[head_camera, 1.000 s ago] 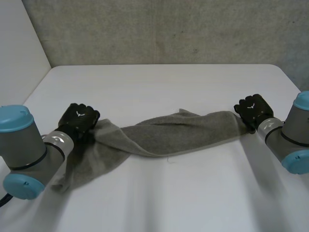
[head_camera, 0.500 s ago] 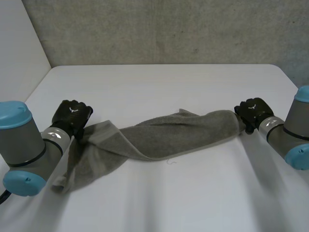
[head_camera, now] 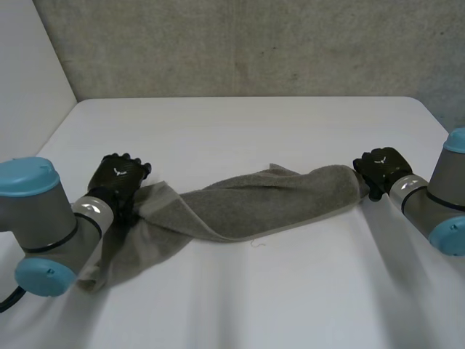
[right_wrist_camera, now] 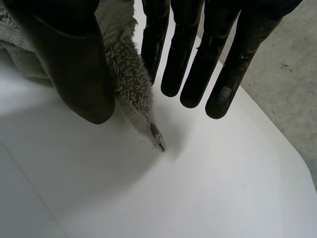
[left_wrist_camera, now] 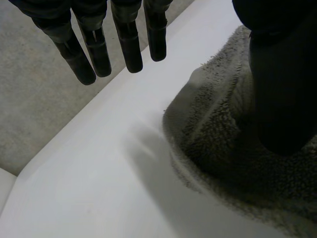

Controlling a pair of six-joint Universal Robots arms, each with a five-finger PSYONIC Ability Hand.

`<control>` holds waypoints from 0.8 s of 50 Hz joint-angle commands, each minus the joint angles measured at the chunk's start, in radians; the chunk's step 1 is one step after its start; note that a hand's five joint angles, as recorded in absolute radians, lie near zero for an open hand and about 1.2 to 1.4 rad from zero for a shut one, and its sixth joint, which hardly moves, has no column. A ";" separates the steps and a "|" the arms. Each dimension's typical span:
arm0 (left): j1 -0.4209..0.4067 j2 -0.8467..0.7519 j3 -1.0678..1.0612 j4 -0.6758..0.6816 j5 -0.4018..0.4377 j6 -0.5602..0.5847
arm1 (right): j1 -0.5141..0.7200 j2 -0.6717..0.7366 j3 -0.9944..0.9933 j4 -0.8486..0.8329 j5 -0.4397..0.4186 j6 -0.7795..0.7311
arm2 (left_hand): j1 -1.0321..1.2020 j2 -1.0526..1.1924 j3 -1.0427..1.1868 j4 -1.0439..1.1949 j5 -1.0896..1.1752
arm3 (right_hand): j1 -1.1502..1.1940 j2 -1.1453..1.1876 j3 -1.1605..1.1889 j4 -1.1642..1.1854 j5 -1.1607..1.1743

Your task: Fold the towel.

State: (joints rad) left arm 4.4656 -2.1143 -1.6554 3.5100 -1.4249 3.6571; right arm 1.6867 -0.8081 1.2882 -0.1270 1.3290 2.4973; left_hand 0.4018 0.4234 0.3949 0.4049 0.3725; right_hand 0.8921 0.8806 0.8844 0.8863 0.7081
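towel (head_camera: 261,201) | left hand (head_camera: 120,178) unclenched, thumb on end | right hand (head_camera: 380,168) pinching corner

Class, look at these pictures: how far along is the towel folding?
Done: nothing; the towel lies in a bunched, twisted strip across the table, with no neat fold. In hand: the right hand pinches one end's corner between thumb and fingers; the left hand has its thumb on the other end, fingers straight and clear of it. Left: probably spreading it flat, then every fold.
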 commanded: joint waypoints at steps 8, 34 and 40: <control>-0.075 -0.067 0.130 -0.063 0.155 -0.002 | 0.004 -0.005 0.022 0.003 -0.002 0.000 | -0.062 -0.084 -0.055 -0.065 -0.207 | 0.006 0.018 0.014 0.012 0.016; -0.101 -0.217 0.421 -0.453 0.172 0.005 | 0.001 -0.008 0.022 0.007 -0.010 0.002 | 0.709 0.687 0.716 0.706 0.564 | 0.256 0.267 0.263 0.261 0.265; -0.100 -0.136 0.425 -0.450 0.169 -0.008 | -0.001 -0.066 0.020 0.041 -0.013 0.020 | 0.954 0.932 0.961 0.951 0.809 | 0.504 0.516 0.512 0.510 0.514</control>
State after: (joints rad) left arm 4.3653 -2.3178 -1.2304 3.0512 -1.2539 3.6596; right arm 1.6871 -0.8281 1.3106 -0.1132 1.3189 2.5000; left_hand 1.2915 1.3618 1.4255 1.4206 1.3664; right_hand 1.3097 1.3061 1.3211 1.3266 1.1592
